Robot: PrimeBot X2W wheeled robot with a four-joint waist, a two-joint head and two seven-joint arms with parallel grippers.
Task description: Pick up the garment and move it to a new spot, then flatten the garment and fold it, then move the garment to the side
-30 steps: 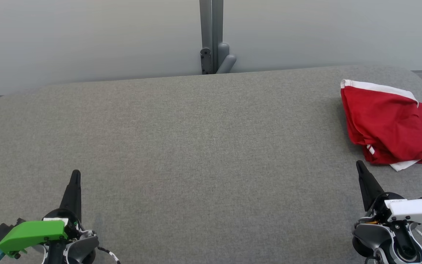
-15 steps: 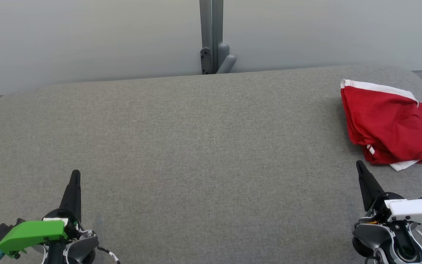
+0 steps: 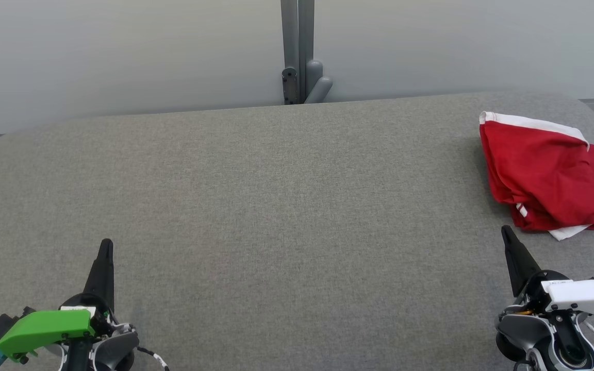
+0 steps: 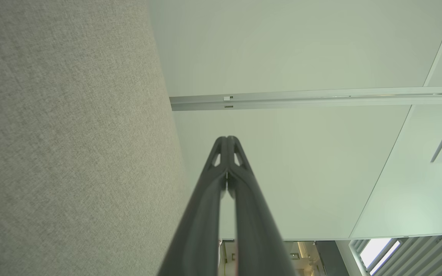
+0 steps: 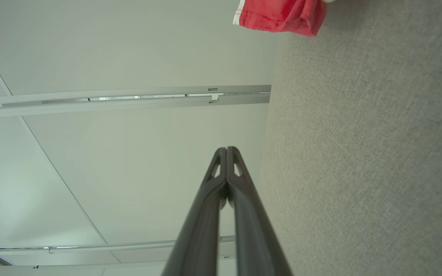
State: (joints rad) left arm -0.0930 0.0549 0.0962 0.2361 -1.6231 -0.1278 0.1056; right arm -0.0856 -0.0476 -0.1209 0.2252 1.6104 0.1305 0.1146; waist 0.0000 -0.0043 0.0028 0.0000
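A red garment (image 3: 549, 178) with white trim lies bunched at the far right of the grey fabric table (image 3: 276, 206), running past the head view's right edge. Its red edge (image 5: 278, 15) also shows at the top of the right wrist view. My right gripper (image 3: 504, 232) hovers just in front of the garment's near left corner, shut and empty, its tips pressed together (image 5: 226, 148). Far from the garment, my left gripper (image 3: 106, 242) rests at the lower left, also shut with nothing held (image 4: 227, 138).
A pale wall runs behind the table's far edge, with a grey post and bracket (image 3: 299, 72) at its middle. The table's corners are rounded.
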